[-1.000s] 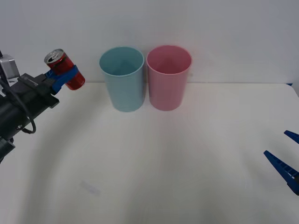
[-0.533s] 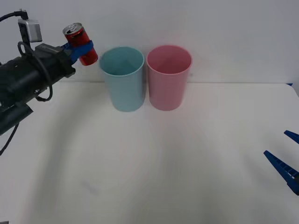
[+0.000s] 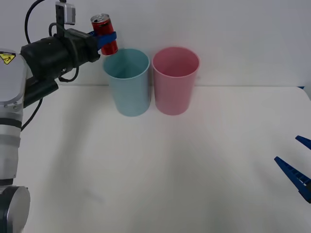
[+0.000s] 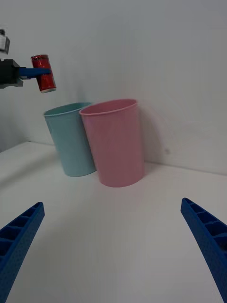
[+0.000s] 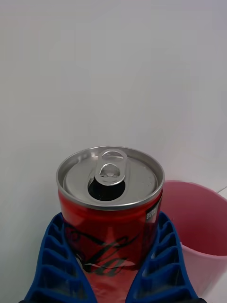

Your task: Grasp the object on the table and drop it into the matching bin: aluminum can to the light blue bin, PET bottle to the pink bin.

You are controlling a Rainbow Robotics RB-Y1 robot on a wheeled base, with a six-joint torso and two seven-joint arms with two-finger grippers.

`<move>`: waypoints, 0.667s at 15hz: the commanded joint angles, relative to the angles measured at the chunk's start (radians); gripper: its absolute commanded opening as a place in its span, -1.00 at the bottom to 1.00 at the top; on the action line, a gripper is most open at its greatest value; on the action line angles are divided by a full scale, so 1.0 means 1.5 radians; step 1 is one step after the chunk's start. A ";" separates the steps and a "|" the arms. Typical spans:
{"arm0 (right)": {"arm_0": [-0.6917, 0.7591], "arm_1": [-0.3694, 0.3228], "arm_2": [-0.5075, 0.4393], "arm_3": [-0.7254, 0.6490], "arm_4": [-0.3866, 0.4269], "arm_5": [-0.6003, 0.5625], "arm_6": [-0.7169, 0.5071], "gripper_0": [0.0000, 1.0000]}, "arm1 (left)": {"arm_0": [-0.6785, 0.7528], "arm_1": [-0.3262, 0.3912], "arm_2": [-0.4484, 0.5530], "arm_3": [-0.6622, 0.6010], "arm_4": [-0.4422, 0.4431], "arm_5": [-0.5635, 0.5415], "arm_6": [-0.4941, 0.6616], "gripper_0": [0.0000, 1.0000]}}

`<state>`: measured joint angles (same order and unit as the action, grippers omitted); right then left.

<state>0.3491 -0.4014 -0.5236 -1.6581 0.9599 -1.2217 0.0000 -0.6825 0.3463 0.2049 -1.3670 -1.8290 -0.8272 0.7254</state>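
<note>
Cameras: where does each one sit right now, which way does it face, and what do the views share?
Front view: above the arms, looking down at the table; left gripper holds the can above the light blue bin.
Right wrist view: low over the table, facing both bins; own open right gripper.
Left wrist view: right behind the can, own fingers clamping it.
Shared: the can and the pink bin appear in all three.

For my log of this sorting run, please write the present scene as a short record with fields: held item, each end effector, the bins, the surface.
held item: small red aluminium drink can, silver top, tab opened, upright
left end effector: shut on the can, raised beside the blue bin's rim
right end effector: open, low at the table's right edge
bins: tall light blue plastic bin and tall pink plastic bin, side by side
surface: plain white table
</note>
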 commanded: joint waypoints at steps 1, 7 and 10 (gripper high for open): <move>0.000 0.000 0.000 0.000 0.000 0.000 0.000 1.00 | -0.057 -0.001 -0.032 0.079 -0.002 0.031 -0.012 -0.92; 0.000 0.000 0.000 0.000 0.000 0.000 0.000 1.00 | -0.088 -0.028 -0.050 0.128 -0.002 0.049 -0.038 -0.90; 0.000 0.000 0.000 0.000 0.000 0.000 0.000 1.00 | -0.089 -0.028 -0.052 0.128 -0.002 0.049 -0.042 -0.55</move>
<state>0.3491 -0.4014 -0.5236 -1.6581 0.9599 -1.2217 0.0000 -0.8153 0.3037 0.1275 -1.1750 -1.8319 -0.7533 0.6649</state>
